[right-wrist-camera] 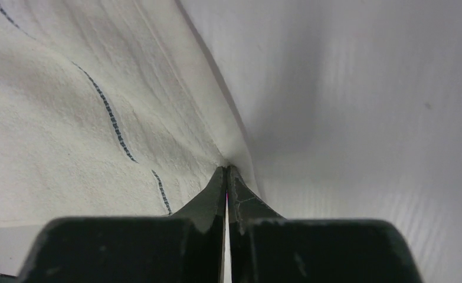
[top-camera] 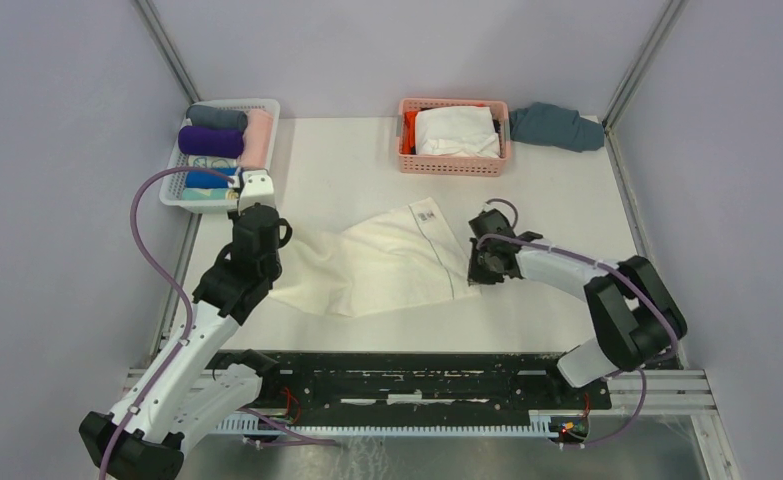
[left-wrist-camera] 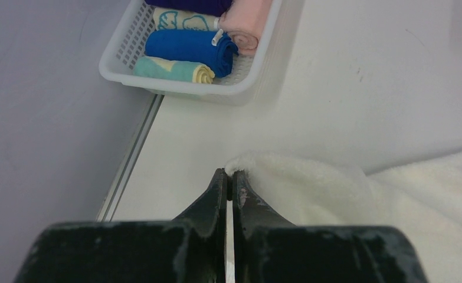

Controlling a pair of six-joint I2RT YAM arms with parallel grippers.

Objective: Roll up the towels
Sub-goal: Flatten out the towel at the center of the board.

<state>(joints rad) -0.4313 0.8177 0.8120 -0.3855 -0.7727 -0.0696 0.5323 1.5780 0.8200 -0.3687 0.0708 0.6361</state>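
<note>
Slipping is the main risk, I think: left gripper [left-wrist-camera: 231, 180], low in the middle of its wrist view, is pressed together on only the very corner of the cream towel [top-camera: 387, 262]; a quick pull may free this thin edge, or drag the cloth crooked. Towel lies spread at the centre of the top view; right gripper [right-wrist-camera: 226, 174] is closed too, pinching the opposite edge. Left arm [top-camera: 197, 330] rises along the left side, elbow bent; right arm [top-camera: 567, 270] bends in from the lower right, low over the table [top-camera: 567, 200].

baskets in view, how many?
2. White basket at the table's far left edge; pink basket at far centre, beside the teal-grey cloth. None look hidden.
</note>
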